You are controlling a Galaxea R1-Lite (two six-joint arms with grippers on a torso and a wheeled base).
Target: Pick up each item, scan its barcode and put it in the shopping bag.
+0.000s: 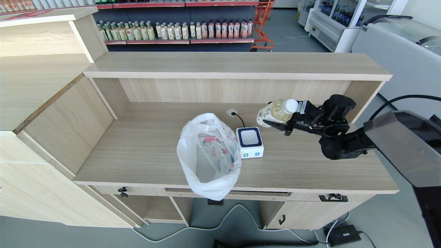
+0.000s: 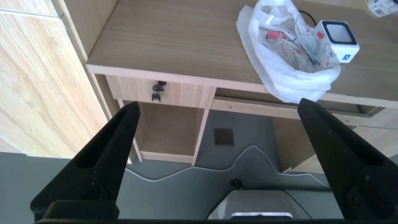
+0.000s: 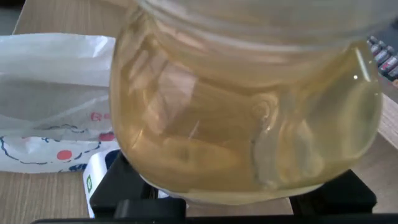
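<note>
A clear bottle [image 1: 275,113] of pale yellow drink with a white cap hangs tilted above the wooden counter [image 1: 144,151], just right of and behind the white barcode scanner [image 1: 249,141]. My right gripper [image 1: 288,121] is shut on the bottle around its labelled body. In the right wrist view the bottle [image 3: 249,112] is very close, with the bag [image 3: 50,99] and a corner of the scanner [image 3: 94,177] beyond it. The white shopping bag [image 1: 208,155] stands open at the counter's front edge, left of the scanner. My left gripper [image 2: 221,162] is open, off the counter's front, over the floor.
A raised ledge [image 1: 237,65] and side walls enclose the counter at the back, left and right. The scanner's cable runs to a hole [image 1: 231,112] in the counter. Shelves of bottles [image 1: 175,31] and freezers [image 1: 396,38] stand farther off.
</note>
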